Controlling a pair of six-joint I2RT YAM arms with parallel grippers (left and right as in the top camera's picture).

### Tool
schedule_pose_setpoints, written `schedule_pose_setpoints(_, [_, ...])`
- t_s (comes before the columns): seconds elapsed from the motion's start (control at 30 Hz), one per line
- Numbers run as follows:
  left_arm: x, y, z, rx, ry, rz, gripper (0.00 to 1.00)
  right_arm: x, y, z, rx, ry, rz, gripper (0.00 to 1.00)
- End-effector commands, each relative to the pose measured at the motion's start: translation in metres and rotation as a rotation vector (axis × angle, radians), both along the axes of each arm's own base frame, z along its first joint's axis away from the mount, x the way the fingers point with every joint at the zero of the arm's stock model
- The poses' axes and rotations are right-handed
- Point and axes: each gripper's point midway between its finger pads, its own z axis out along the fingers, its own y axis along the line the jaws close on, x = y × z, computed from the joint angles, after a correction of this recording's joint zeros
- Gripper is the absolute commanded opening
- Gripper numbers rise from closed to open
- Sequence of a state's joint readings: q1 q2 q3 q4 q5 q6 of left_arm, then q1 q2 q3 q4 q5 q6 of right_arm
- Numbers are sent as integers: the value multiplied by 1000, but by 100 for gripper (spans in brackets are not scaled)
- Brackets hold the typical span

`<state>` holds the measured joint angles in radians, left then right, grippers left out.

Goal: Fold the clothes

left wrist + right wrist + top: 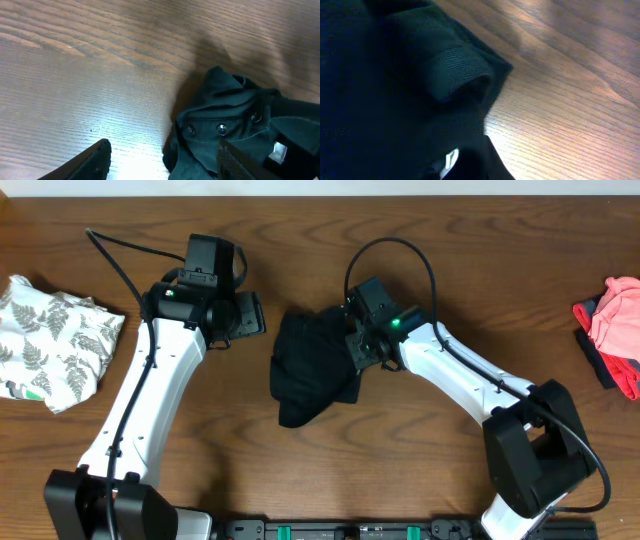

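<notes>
The crumpled black fabric garment [310,370] lies bunched on the brown wooden bench [450,240]. The right tool [358,348] is closed at its right edge, though I cannot tell whether any cloth is pinched, and the left tool [252,315] is open and empty just beside its upper left. If those closed jaws caught only a thin fold, or several layers at once, a pull would likely slip off or drag the whole heap instead of spreading it. The white fern-print cloth [55,345] far to its left and the pink fabric pile [620,320] far to its right look safely apart.
</notes>
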<state>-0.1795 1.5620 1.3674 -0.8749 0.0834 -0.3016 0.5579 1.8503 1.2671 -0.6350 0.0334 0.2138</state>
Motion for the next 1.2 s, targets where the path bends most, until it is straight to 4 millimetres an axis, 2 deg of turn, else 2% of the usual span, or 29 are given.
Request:
schedule_pose_setpoints(0.0, [-2,1,-6,3,21,-10,68,10,-27,5,-63,-34,-125,1])
schedule_pose_setpoints(0.2, [-3,-2,-8,-12,29,-16,68,12,-50,6,-64,1,-179,1])
schedule_pose_setpoints(0.43, [-1,-24,-23,-87,73,-65,67,6,-54,-1,-75,18,-204,2])
schedule_pose_setpoints(0.63, [2,-56,-51,-87,120,-143,66,4,-55,-2,-79,26,-205,4])
schedule_pose_setpoints(0.73, [1,-78,-58,-100,121,-202,66,3,-55,-3,-79,28,-205,4])
schedule_pose_setpoints(0.83, [2,-93,-60,-101,106,-236,66,3,-56,-3,-80,29,-205,4])
schedule_pose_setpoints(0.93, [6,-93,-67,-59,97,-237,67,2,-56,-3,-83,34,-205,4])
schedule_pose_setpoints(1.0, [8,-88,-77,-13,108,-224,66,1,-57,-4,-87,38,-205,4])
schedule_pose_setpoints(1.17, [5,-89,-104,-8,180,-227,66,0,-58,-4,-90,43,-205,4])
